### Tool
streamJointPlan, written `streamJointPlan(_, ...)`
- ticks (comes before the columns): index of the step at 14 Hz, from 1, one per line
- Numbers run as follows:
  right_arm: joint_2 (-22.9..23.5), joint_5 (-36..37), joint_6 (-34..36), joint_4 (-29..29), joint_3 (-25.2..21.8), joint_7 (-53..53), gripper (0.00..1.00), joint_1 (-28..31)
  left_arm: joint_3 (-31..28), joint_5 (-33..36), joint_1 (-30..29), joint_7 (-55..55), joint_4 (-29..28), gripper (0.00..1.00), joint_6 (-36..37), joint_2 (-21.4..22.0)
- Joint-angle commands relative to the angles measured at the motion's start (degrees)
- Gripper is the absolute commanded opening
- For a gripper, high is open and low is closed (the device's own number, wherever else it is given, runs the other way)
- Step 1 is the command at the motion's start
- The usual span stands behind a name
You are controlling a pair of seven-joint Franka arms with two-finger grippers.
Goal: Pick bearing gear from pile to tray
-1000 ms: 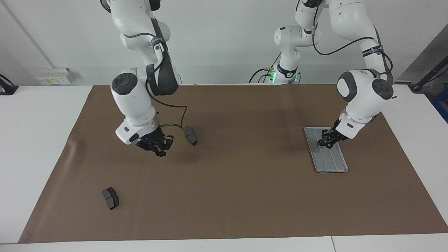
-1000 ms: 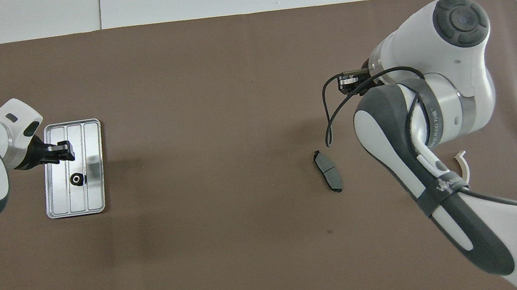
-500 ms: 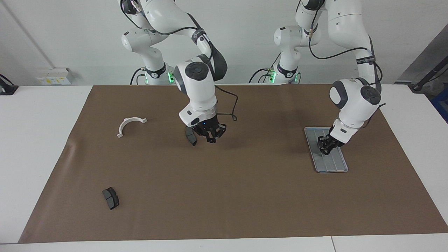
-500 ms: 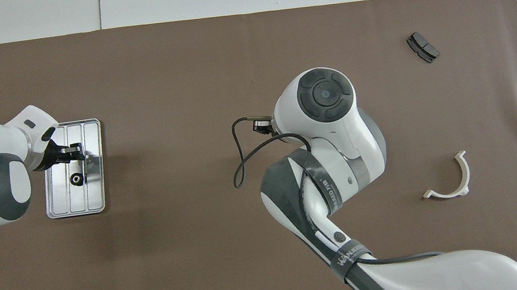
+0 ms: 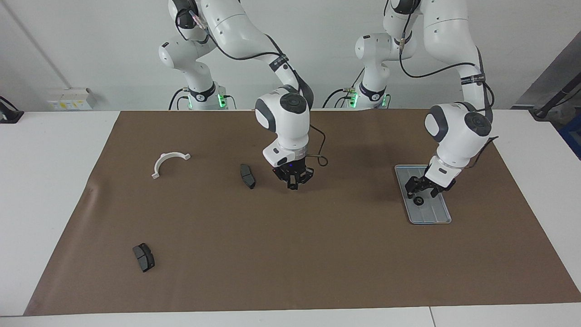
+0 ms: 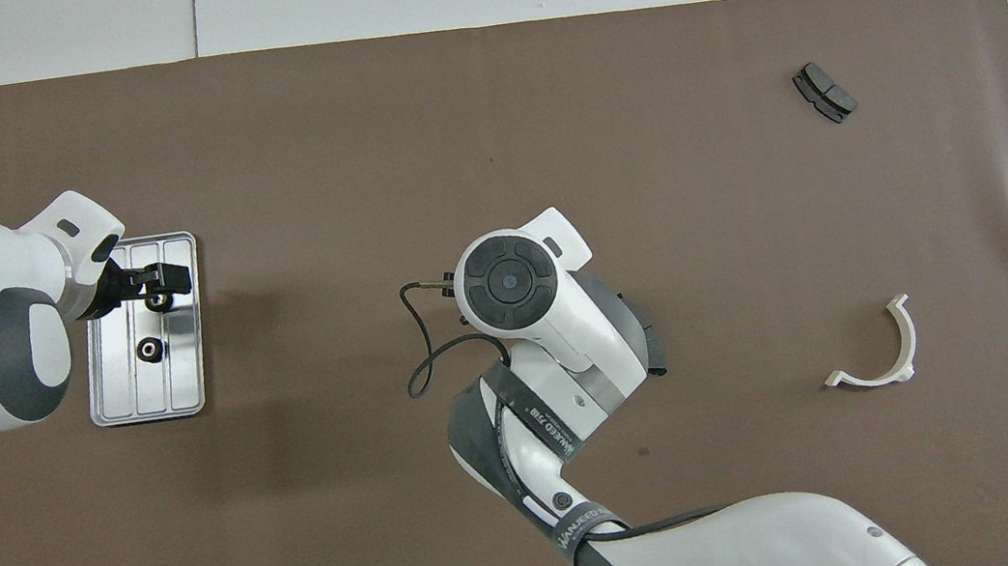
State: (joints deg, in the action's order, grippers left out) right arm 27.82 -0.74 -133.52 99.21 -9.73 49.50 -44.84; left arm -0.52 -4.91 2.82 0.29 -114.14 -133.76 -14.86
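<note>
The silver tray (image 5: 436, 214) (image 6: 125, 396) lies at the left arm's end of the mat. My left gripper (image 5: 421, 190) (image 6: 170, 280) hangs low over it, open. Just under its fingers a small black bearing gear (image 5: 418, 200) (image 6: 161, 300) rests on the tray. A second gear (image 6: 148, 348) lies on the tray nearer the robots. My right gripper (image 5: 294, 181) is closed on a small thing above the middle of the mat. The pile is a white half-ring (image 5: 169, 161) (image 6: 878, 351) and two dark pads (image 5: 247, 176) (image 5: 143, 257).
The brown mat (image 5: 317, 254) covers most of the white table. In the overhead view the right arm's wrist (image 6: 509, 282) hides its own gripper and the pad beside it. The other pad (image 6: 824, 92) lies farthest from the robots, toward the right arm's end.
The right arm swung from the pile's end to the middle of the mat, gripper still closed on a small thing. The left gripper opened over the tray, and a second gear now lies under it.
</note>
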Motion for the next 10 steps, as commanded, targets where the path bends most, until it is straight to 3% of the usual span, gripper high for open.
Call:
streamJointPlan(1,-0.7,1.2,-4.1,4.1,0.1,1.7,0.01,-0.3,-0.6,-0.9,5.4,-8.3,3.0,0.96,3.4,0.3)
streamJointPlan(2,-0.7,1.2,-4.1,4.5,0.1,1.7,0.07,-0.7,-0.6,-0.9,7.5,-11.7,3.7,0.96,3.6,0.2)
streamJointPlan(3,-0.8,1.2,-4.3,5.5,0.1,1.7,0.20,-1.2,-0.6,-0.8,9.9,-15.3,4.1,0.96,3.4,0.2)
streamJointPlan(4,-0.8,1.2,-4.2,5.5,0.1,1.7,0.66,-1.1,-0.6,-0.8,11.9,-18.9,5.3,0.96,3.4,0.0)
streamJointPlan(5,-0.8,1.1,-3.9,5.0,0.1,1.7,1.00,-1.1,-0.7,-0.8,13.7,-22.1,7.2,0.96,3.9,-1.0)
streamJointPlan(7,-2.8,1.2,-3.7,4.6,-0.6,1.0,1.00,0.0,-0.7,-0.8,16.8,-26.2,9.9,0.96,4.6,-1.8)
streamJointPlan(10,-8.9,1.3,-0.1,4.6,-0.6,-5.3,1.00,6.4,-0.8,-0.5,21.0,-29.6,13.3,0.93,7.0,-3.2)
